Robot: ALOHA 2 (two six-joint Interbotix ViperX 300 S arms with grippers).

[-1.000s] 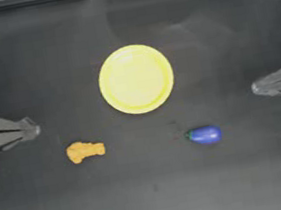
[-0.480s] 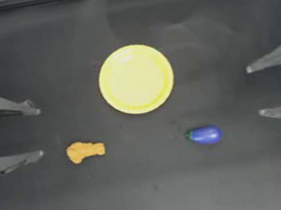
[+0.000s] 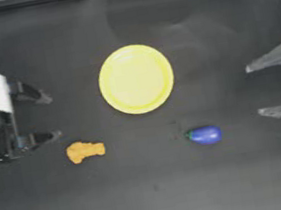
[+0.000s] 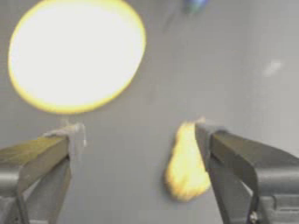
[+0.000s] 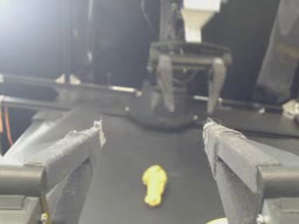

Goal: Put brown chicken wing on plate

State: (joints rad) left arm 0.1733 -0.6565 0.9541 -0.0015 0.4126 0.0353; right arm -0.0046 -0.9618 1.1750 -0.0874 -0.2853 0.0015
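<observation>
Sitting low on the left side of the dark, matte table: the brown chicken wing, a small lumpy orange-yellow piece with a knobbly, uneven outline, lying flat and apart from everything else. Showing in the left wrist view as a glossy yellow lump just beside one dark jaw, between the two. Showing in the right wrist view too, small and far off on the bare tabletop.

Hovering just up and to the left of the wing: the left gripper, jaws spread wide, nothing held between them, dark angular fingers with pale taped tips.

Lying to the right of the wing, well apart: a smooth, rounded blue-purple toy with a shiny skin.

Resting farther up, at the middle of the table: the plate, round, flat, bright yellow, slightly raised at the rim, nothing on it. Glowing pale in the left wrist view.

Waiting at the right edge: the right gripper, jaws likewise spread wide, holding nothing, grey wedge-shaped fingers pointing inward.
</observation>
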